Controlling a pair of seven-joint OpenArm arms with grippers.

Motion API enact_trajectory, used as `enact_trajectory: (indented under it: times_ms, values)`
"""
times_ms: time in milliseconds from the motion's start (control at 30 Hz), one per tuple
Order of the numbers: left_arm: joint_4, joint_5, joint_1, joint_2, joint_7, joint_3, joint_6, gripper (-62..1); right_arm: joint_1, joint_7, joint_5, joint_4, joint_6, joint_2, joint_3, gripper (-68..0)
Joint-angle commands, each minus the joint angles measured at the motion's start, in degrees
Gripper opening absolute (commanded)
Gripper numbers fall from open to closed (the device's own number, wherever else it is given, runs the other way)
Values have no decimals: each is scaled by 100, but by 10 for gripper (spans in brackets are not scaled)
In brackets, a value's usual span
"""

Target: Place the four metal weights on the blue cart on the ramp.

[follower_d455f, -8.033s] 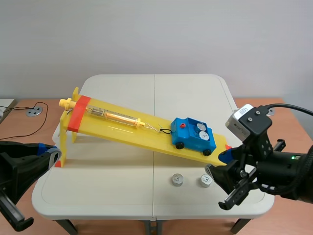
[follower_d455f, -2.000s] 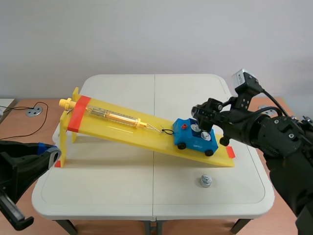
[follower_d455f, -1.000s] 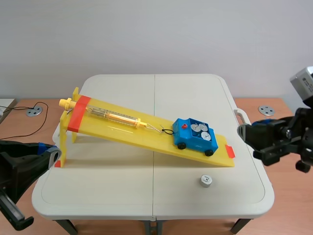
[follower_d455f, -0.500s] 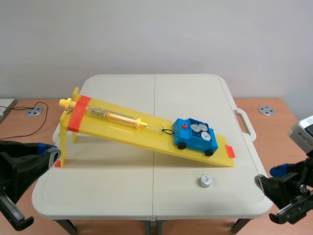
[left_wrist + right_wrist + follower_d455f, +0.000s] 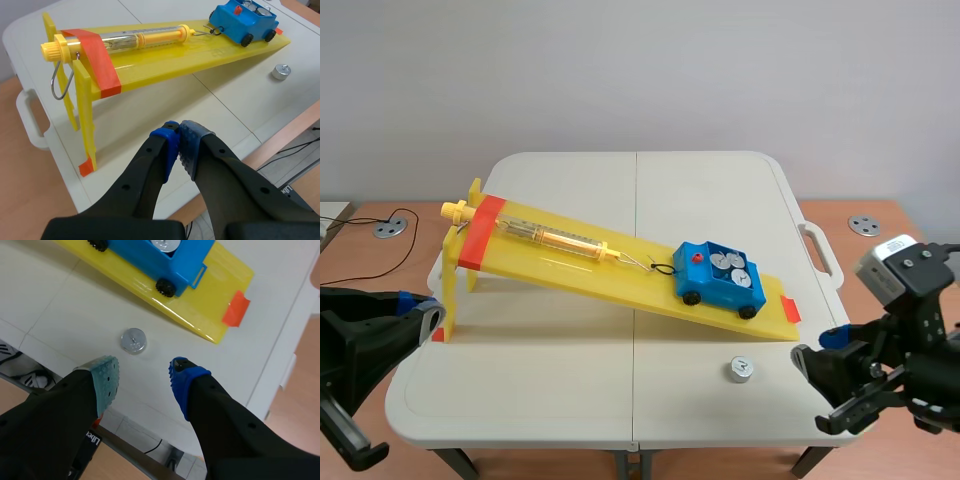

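From the scene view, the white table (image 5: 520,380) carries the yellow ramp (image 5: 580,268), its long axis falling from ten o'clock to four o'clock. The blue cart (image 5: 720,280) sits near the low end, lengthwise along the slope, its hooked end facing uphill toward the spring scale (image 5: 555,238). Three weights (image 5: 724,264) lie in its bed. The loose weight (image 5: 739,370) stands on the table at five o'clock from the cart, with the ramp's low edge between them. My right gripper (image 5: 823,385) hangs at three o'clock from that weight, apart from it; my left gripper (image 5: 420,310) waits off the table's nine o'clock side.

My left wrist view shows what the scene does not: my pads pressed together on nothing. The ramp's tall legs stand to the left at nine to ten o'clock, the cart and loose weight far off at one o'clock.

My right wrist view shows my fingers partly open, the loose weight just ahead at eleven o'clock of the gap, untouched. Beyond it lie the ramp's lip, an orange tape (image 5: 236,309) tab and the cart's near-side wheels.
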Motion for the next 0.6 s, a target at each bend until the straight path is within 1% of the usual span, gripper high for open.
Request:
enact_trajectory:
  times_ms: [0, 133, 367, 567]
  values:
    - [393, -463, -131, 13, -511, -87, -249, -573, 450, 870, 181, 236, 149, 358, -15, -427]
    - [393, -463, -131, 13, -511, -87, -249, -573, 629, 1095, -164, 66, 35, 323, -258, -427]
    - [393, -463, -131, 13, -511, -87, -249, -573, 925, 1493, -503, -487, -68, 138, -516, -427]
    - [393, -463, -131, 13, -511, -87, -249, -573, 1198, 1829, -815, -918, -109, 136, -765, -431]
